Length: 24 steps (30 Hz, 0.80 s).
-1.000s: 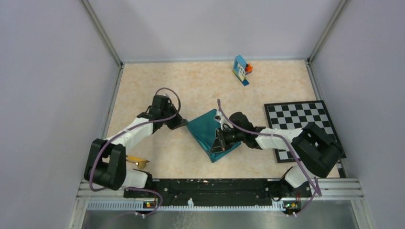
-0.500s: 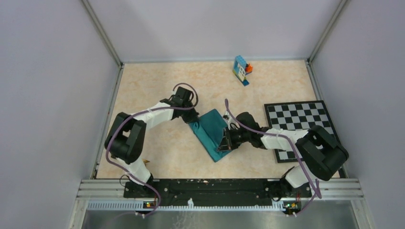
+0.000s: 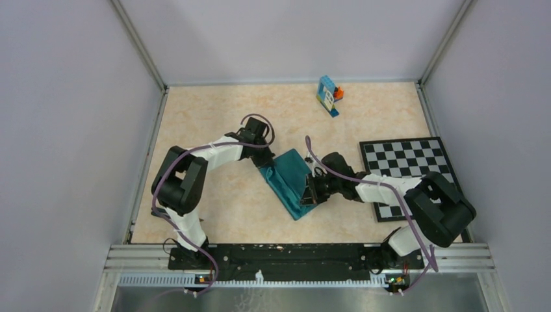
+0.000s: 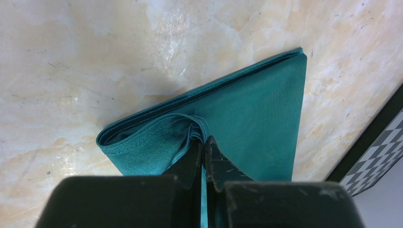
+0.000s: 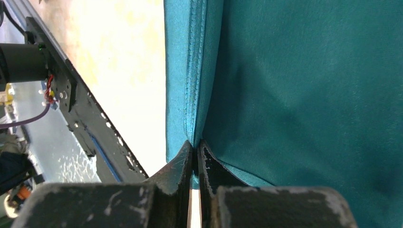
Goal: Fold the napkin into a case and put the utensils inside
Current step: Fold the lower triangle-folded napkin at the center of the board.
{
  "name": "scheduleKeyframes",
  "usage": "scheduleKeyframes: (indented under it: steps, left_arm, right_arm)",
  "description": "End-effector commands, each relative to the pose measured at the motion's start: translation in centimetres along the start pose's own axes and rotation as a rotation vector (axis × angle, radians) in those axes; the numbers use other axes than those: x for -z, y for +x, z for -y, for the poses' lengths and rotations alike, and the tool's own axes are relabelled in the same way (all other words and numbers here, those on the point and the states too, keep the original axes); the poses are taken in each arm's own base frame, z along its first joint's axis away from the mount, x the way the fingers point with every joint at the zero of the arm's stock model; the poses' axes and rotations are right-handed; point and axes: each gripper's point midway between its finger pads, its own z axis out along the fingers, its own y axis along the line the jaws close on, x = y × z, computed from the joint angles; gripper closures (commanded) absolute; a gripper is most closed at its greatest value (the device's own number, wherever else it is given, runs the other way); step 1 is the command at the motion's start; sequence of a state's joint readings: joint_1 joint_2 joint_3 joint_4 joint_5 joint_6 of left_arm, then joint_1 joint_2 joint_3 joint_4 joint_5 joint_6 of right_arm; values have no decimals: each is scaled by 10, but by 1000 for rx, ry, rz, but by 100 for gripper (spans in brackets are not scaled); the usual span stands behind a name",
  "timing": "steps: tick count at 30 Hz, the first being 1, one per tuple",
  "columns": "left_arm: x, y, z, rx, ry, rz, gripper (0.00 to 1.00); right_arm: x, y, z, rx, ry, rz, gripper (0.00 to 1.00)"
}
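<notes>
Left arm reaches out over the bench [image 3: 214,110] toward 1 o'clock from its base. The left end effector [image 3: 264,162] is clenched on the napkin [image 3: 290,182] at the cloth's 10 o'clock corner. In the left wrist view the left end effector [image 4: 204,142] has both jaws pressed together, with a bunched roll of teal hem pinched between the tips. The rest of the napkin [image 4: 256,114] lies flat beyond, and several stacked layers show along its folded edge. The napkin sits mid-bench as a folded teal band slanting from about 11 o'clock to 5 o'clock, flat on the marbled bench [image 4: 71,47]. The right end effector [image 3: 311,192] comes in from 3 o'clock and is clenched on the folded-over hem just inside the band's left long edge, toward its lower end. In the right wrist view the right end effector [image 5: 195,145] has its jaws closed on the stitched hem, the napkin [image 5: 309,95] fills most of the frame, and the black base rail [image 5: 85,128] runs along the left side. Blue-orange toy blocks [image 3: 329,95] stand at 12 o'clock of the napkin, near the far edge, well apart from it. The checkerboard mat [image 3: 406,159] lies at 3 o'clock of the napkin, under the right forearm; a corner of the mat [image 4: 380,156] shows at 4 o'clock in the left wrist view.
</notes>
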<state>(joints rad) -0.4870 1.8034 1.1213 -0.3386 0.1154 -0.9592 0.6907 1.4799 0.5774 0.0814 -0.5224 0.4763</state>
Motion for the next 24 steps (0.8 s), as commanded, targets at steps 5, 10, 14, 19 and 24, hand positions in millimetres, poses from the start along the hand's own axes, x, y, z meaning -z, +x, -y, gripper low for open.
scheduleKeyframes:
  steps: [5,10,14,19,24]
  left_arm:
    - [-2,-24,16,-21,39,73,98]
    - [-3,-19,16,-37,47,51,98]
    - [-1,-17,18,-47,61,42,97]
    - [-1,-13,20,-56,74,27,97]
    - [-1,-10,20,-63,78,15,97]
  right_arm:
    - [20,-39,7,113,152,89,66]
    - [23,-97,-7,155,138,315,40]
    - [15,-132,-27,171,61,394,37]
    - [-8,-163,-27,234,49,412,38]
    - [-32,-167,-26,275,-10,388,48]
